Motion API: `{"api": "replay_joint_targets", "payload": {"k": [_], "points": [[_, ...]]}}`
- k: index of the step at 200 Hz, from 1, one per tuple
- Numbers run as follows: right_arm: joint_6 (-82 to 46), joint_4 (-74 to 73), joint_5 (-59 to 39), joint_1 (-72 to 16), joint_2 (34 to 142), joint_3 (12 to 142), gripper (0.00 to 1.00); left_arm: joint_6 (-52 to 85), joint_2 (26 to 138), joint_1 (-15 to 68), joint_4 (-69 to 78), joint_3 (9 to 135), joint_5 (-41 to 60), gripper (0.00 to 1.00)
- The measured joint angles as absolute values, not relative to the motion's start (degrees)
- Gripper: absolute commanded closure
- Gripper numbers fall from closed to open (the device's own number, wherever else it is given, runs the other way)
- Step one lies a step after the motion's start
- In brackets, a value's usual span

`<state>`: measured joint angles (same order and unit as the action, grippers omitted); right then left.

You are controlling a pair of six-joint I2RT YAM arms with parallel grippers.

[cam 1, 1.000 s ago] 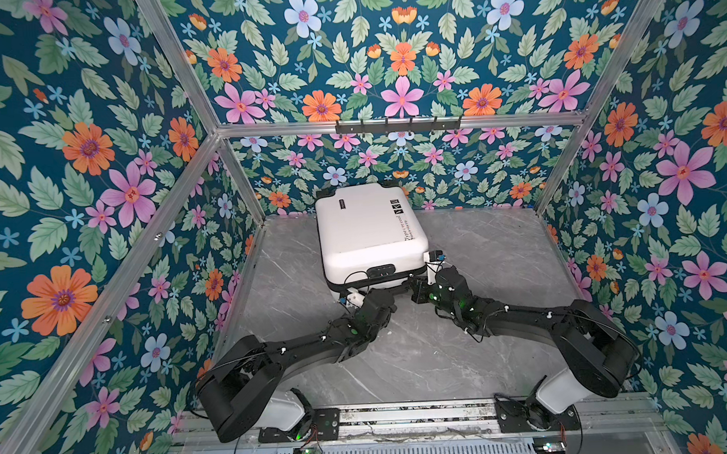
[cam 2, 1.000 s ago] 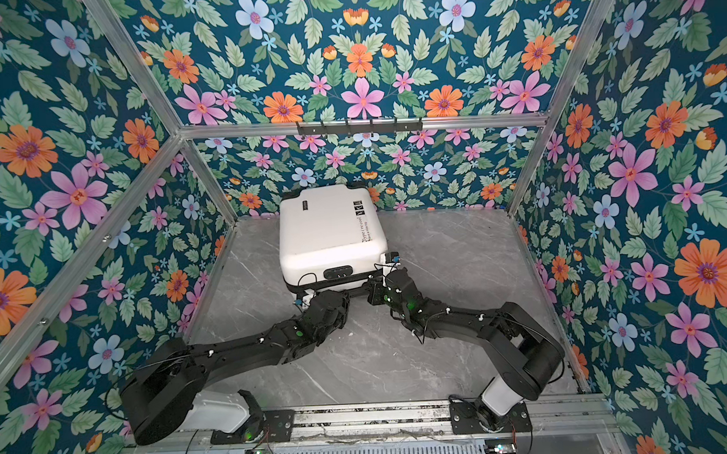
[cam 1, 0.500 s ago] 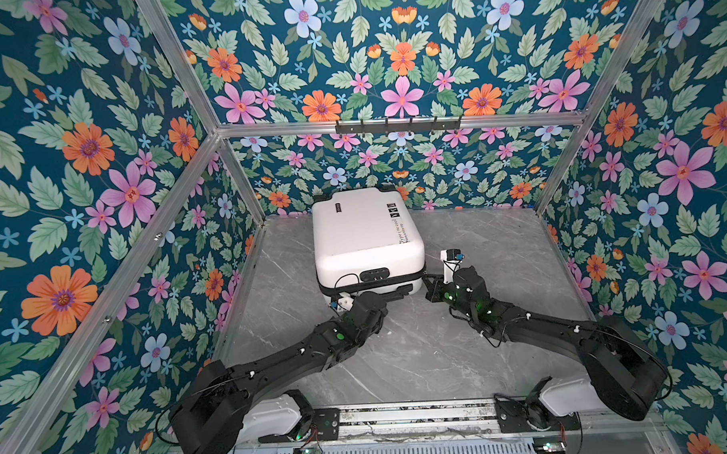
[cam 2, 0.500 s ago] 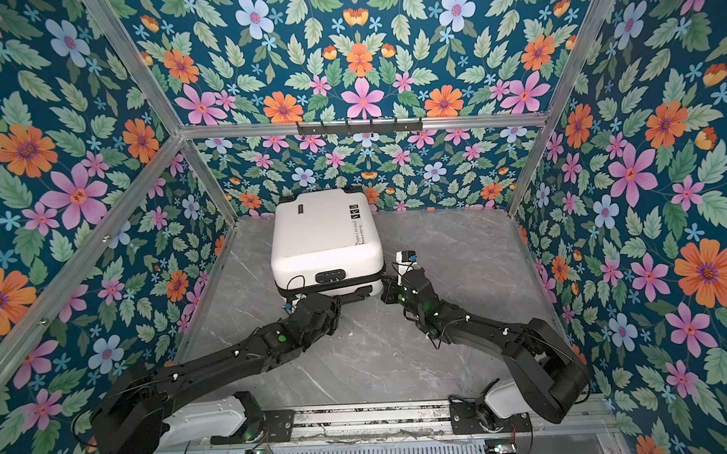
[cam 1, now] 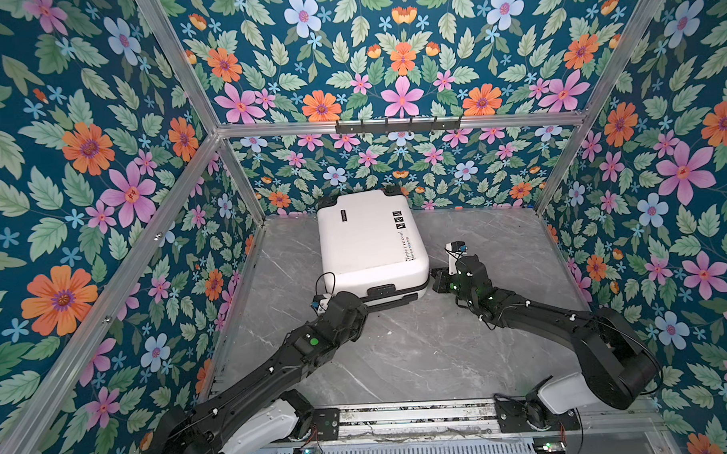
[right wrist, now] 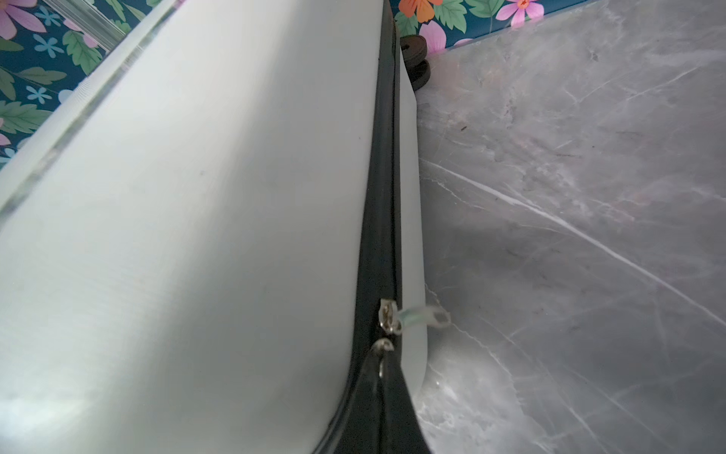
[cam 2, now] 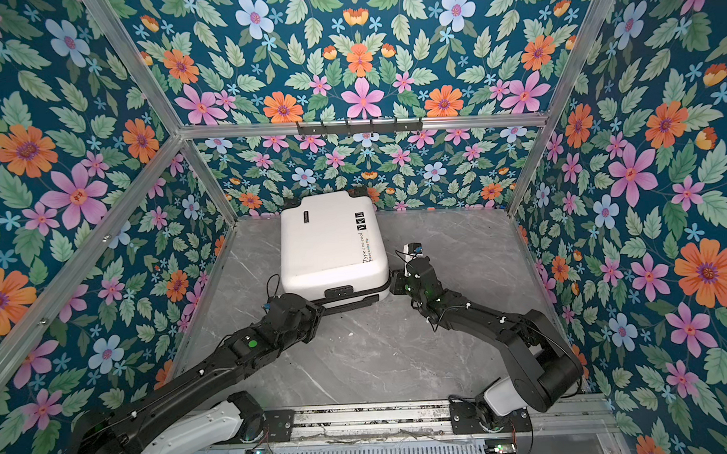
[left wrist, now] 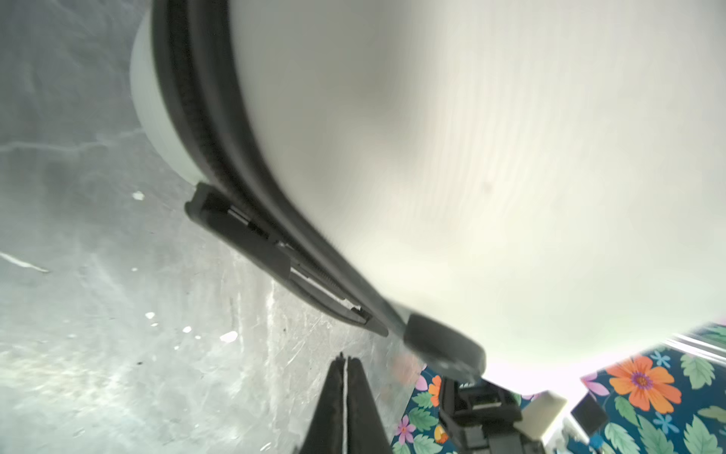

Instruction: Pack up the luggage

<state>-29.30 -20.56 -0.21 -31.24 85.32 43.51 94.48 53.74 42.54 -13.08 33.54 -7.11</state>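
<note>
The luggage (cam 1: 366, 240) (cam 2: 329, 241) is a white hard-shell suitcase lying flat and closed at the back of the table. My left gripper (cam 2: 315, 311) (left wrist: 345, 358) is shut and empty, low by the suitcase's front left corner, beside its black handle (left wrist: 251, 239). My right gripper (cam 1: 434, 281) (right wrist: 381, 367) sits at the front right corner, shut on a metal zipper pull (right wrist: 383, 346) on the black zipper band (right wrist: 383, 177). A second slider with a pale tab (right wrist: 424, 315) sits just beyond it.
Grey marble tabletop (cam 1: 420, 351) runs between floral walls with aluminium posts. A black hook rail (cam 1: 398, 125) hangs on the back wall. The suitcase's wheels (right wrist: 416, 59) are close to the back wall.
My left gripper has closed fully and slid left along the suitcase's front edge. My right gripper moved right to the front right corner. The suitcase has turned slightly.
</note>
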Motion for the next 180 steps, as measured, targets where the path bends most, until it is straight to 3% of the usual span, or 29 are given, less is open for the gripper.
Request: {"api": "replay_joint_targets", "payload": {"k": [44,52,59,71,84,99,135,169,171,175,180], "points": [[-27.5,-22.3,-5.6,-31.1,86.3,43.6,1.00,90.7,51.0,39.7,-19.4,34.6,-4.6,1.00],[-27.0,-22.5,-7.1,-31.1,86.3,43.2,0.78,89.6,51.4,39.2,-20.8,36.4,-4.5,1.00],[-26.9,-22.5,-8.5,-31.1,86.0,42.7,0.59,88.3,51.8,38.7,-22.2,38.5,-4.6,0.88],[-26.8,-22.5,-10.3,-31.2,84.6,40.8,0.35,85.4,52.8,37.7,-24.8,42.7,-4.8,0.60],[-26.9,-22.0,-10.3,-31.3,80.9,37.6,0.25,82.3,54.1,36.7,-28.3,47.9,-5.5,0.35],[-26.8,-20.3,-8.8,-31.0,75.3,34.3,0.21,77.8,56.3,35.6,-32.6,55.0,-7.4,0.20],[-25.7,-10.6,-2.3,-27.6,62.2,33.4,0.18,63.9,61.1,33.6,-38.0,67.8,-15.1,0.17],[-25.4,-0.8,9.1,-25.0,53.2,37.1,0.19,48.3,60.4,33.5,-32.8,68.9,-24.0,0.14],[-25.2,-0.7,9.6,-24.9,52.6,37.0,0.19,47.4,60.2,33.5,-32.1,68.7,-24.7,0.13],[-24.1,-0.7,10.4,-24.9,51.5,36.7,0.19,45.9,59.7,33.5,-30.5,68.0,-25.9,0.02],[-22.7,-0.7,11.3,-24.8,50.4,36.3,0.17,44.2,59.0,33.5,-28.4,66.9,-27.4,0.00]]}}
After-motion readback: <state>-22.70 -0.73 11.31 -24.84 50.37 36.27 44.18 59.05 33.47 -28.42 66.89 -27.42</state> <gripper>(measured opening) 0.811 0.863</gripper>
